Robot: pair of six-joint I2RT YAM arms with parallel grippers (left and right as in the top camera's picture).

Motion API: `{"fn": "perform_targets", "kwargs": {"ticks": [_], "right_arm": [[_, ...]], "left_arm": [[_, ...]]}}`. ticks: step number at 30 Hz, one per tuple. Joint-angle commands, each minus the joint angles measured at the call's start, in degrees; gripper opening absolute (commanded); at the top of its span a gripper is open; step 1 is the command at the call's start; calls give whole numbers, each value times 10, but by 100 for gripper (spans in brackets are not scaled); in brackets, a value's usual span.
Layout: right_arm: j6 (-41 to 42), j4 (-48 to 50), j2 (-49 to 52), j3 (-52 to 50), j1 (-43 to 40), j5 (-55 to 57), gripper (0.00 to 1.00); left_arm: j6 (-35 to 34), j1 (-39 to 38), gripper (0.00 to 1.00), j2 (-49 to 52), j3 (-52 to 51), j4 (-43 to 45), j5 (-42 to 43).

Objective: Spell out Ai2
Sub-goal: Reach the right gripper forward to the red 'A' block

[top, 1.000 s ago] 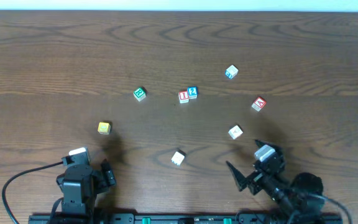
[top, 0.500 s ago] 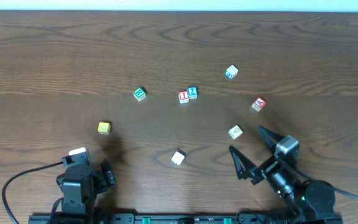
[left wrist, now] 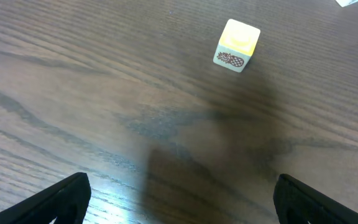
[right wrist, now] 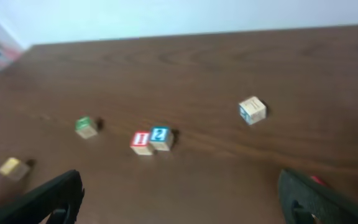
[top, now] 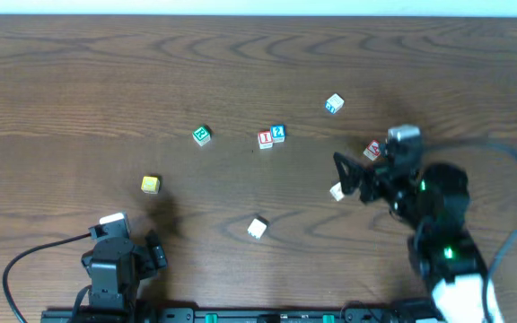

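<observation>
A red "I" block (top: 265, 139) and a blue "2" block (top: 278, 133) sit side by side mid-table; they also show in the right wrist view as the red "I" (right wrist: 141, 142) and the blue "2" (right wrist: 161, 137). A red "A" block (top: 372, 150) lies to the right, partly hidden by my right gripper (top: 357, 172), which is open and empty and hovers over it. In the right wrist view (right wrist: 182, 208) only a red sliver (right wrist: 316, 180) of the block shows by the right finger. My left gripper (top: 155, 251) is open and empty at the front left; its wrist view (left wrist: 182, 205) shows bare wood between the fingers.
A yellow pineapple block (top: 150, 184) (left wrist: 237, 45) lies ahead of the left gripper. A green block (top: 202, 135), a white-and-blue block (top: 333, 104) and two white blocks (top: 338, 190) (top: 257, 227) are scattered about.
My right arm has swung from the front edge up and back to the red "A" block, passing the white block. The left arm and all blocks have not moved.
</observation>
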Motion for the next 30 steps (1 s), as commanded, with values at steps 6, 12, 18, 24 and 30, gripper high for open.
{"fn": "perform_targets", "kwargs": {"ticks": [6, 12, 18, 24, 30], "right_arm": [[-107, -108, 190, 174, -73, 21, 99], [-209, -235, 313, 308, -111, 37, 99], [-311, -347, 424, 421, -118, 58, 99], [-379, -447, 546, 528, -118, 58, 99], [-430, -482, 624, 566, -118, 81, 99]], "left_arm": [[6, 4, 95, -5, -2, -7, 0], [6, 4, 95, -5, -2, -7, 0], [6, 4, 95, -5, -2, -7, 0], [6, 4, 95, -5, -2, -7, 0], [6, 4, 95, -5, -2, -7, 0]]}}
